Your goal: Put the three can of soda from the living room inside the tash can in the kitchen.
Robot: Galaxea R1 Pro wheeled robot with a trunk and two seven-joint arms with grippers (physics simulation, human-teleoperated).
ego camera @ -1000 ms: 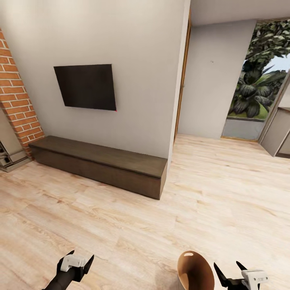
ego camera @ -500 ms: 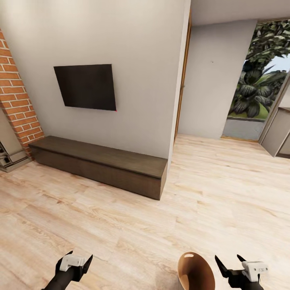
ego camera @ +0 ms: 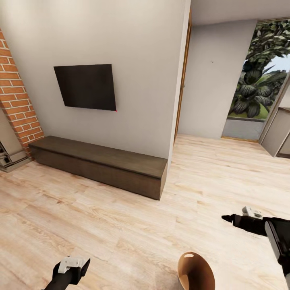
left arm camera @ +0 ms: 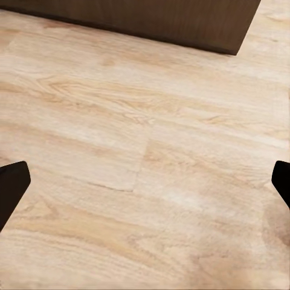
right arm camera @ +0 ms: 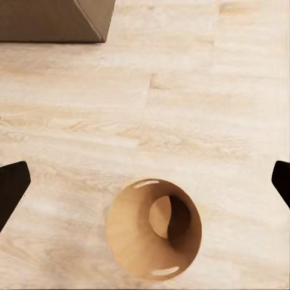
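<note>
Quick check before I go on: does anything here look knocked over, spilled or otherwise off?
No: the trash can stands upright on the wood floor, its brown-orange inside in view and its opening pointing up. Nothing has spilled around it, and nothing is visible inside it. The TV and low cabinet look normal.

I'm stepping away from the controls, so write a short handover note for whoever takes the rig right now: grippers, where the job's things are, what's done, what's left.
Left gripper: low over the wood floor, fingers spread wide in its wrist view, empty.
Right gripper: raised out to the right, open and empty, looking down on the trash can.
Trash can: on the floor just ahead of the robot, brown-orange inside; no can visible in it.
Done: nothing visibly binned.
Left: find the three soda cans, get them into the trash can.
</note>
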